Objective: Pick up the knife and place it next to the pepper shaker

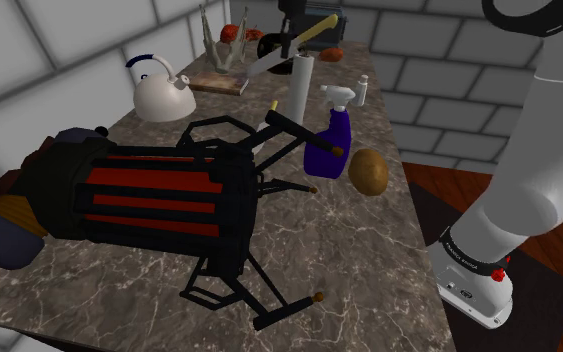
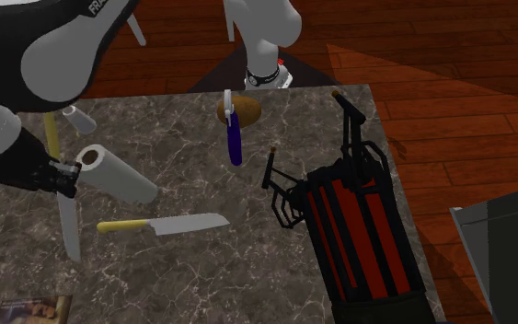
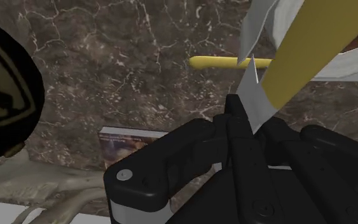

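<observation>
I have the knife [image 1: 261, 66] clamped in my gripper [image 1: 287, 46]. My two fingers are closed tight on it about where the grey blade meets the yellow handle, with the blade pinched between them and the handle running on past them. By my reckoning the pick-up half of the job is done: in the shoulder view the knife hangs clear above the dark marbled counter [image 1: 369, 262], slanting, its blade dipping toward that view's left and its handle rising toward the right. What is left is the carry and the set-down. The pepper shaker [image 2: 79, 118], a small pale cylinder, stands near the counter edge on the stand's side. In the second exterior view it sits close beyond the tip of the handle, while the blade points the opposite way, away from it. A white roll [image 2: 119, 175] stands just beside my gripper, so I judge that I must lower the knife clear of it. Another knife [image 2: 188, 224] of the same look lies flat on the counter farther to that view's right, well apart from the shaker, and I am not holding it.
</observation>
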{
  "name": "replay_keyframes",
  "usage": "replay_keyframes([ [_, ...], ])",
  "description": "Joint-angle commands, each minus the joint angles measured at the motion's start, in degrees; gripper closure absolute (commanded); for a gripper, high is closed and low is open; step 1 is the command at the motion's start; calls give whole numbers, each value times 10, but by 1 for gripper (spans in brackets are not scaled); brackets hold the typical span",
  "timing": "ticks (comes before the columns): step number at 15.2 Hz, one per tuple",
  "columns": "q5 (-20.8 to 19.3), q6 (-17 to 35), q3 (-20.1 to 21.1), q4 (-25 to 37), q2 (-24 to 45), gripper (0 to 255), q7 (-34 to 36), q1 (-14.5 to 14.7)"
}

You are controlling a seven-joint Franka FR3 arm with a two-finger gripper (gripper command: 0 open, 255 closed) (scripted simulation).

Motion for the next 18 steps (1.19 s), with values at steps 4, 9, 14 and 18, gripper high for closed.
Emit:
replay_keyframes([
  [4, 7, -26, -18, 80, 55, 255, -60, -39],
  [9, 13, -73, -31, 207, 136, 255, -110, -74],
  [14, 15, -89, -36, 271, 184, 255, -133, -91],
  [18, 16, -48, -35, 215, 170, 255, -134, -93],
])
